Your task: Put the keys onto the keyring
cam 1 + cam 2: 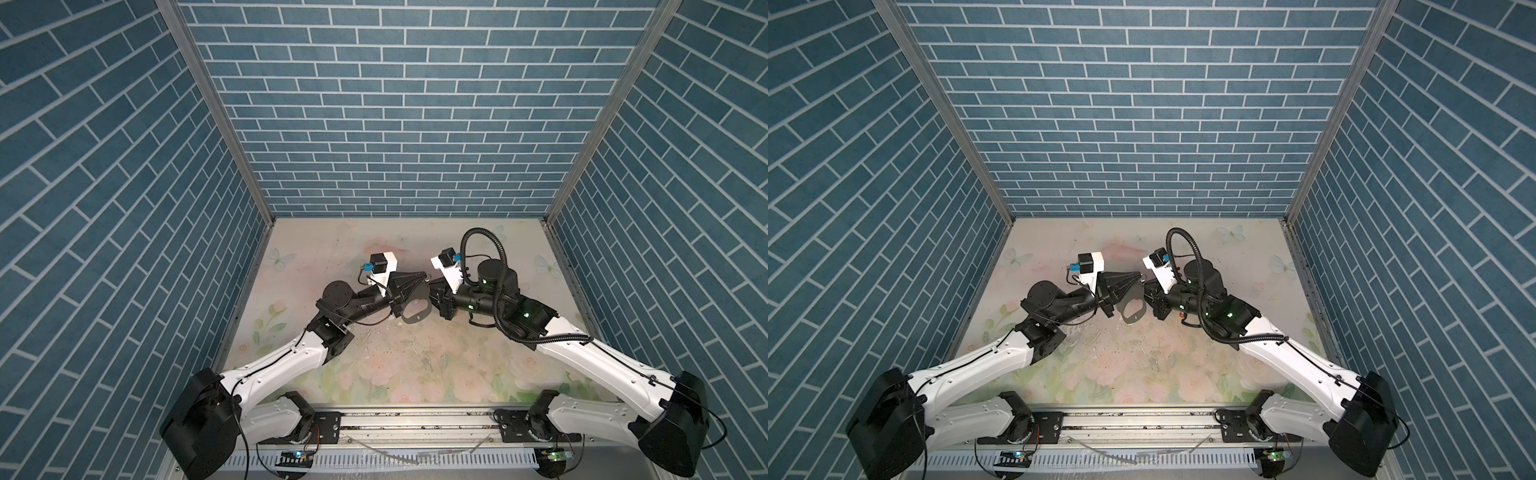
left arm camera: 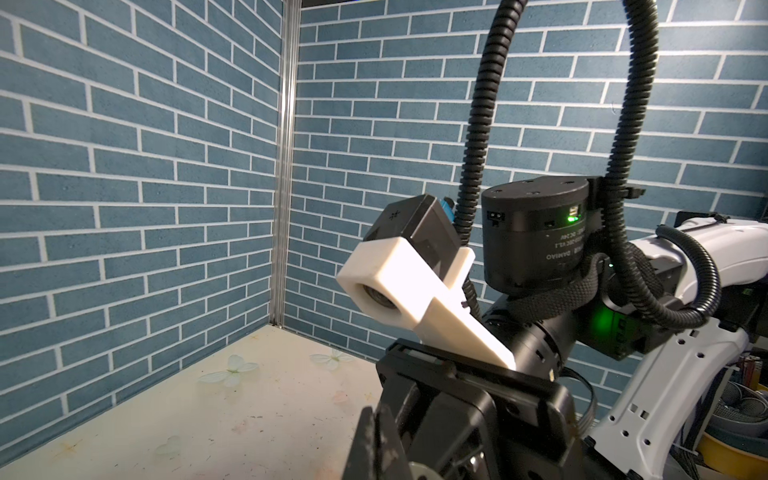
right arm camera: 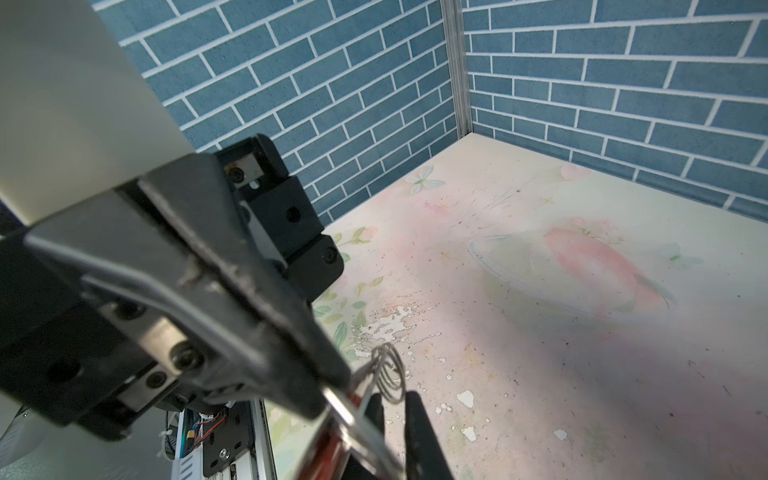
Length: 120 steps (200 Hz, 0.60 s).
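Both top views show the left gripper clenched on the keyring. Its dark loop hangs from the pinch, long axis running down toward the table, just beside the right gripper. The left wrist view shows only the right arm, while the right wrist view shows silver rings and the red-tagged keys at the left fingers' tip; whether the right pincer is clamped I cannot tell.
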Each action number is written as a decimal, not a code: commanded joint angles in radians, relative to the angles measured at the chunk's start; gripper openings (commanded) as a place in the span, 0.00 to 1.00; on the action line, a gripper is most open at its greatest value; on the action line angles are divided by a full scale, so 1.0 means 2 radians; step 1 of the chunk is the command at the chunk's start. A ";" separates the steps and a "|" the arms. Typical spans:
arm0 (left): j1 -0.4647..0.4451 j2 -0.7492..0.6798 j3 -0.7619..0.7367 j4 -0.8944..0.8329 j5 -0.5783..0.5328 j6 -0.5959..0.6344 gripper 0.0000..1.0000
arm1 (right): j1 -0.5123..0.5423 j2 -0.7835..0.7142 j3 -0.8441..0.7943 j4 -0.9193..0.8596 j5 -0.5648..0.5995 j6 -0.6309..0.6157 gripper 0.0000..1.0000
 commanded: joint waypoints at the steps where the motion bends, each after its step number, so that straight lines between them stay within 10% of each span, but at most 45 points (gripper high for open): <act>1: 0.000 0.002 -0.007 0.024 -0.006 -0.001 0.00 | 0.015 0.001 -0.013 0.016 0.010 0.001 0.11; 120: 0.004 -0.013 -0.019 0.024 0.002 0.000 0.00 | 0.006 -0.096 -0.004 -0.087 0.144 -0.054 0.13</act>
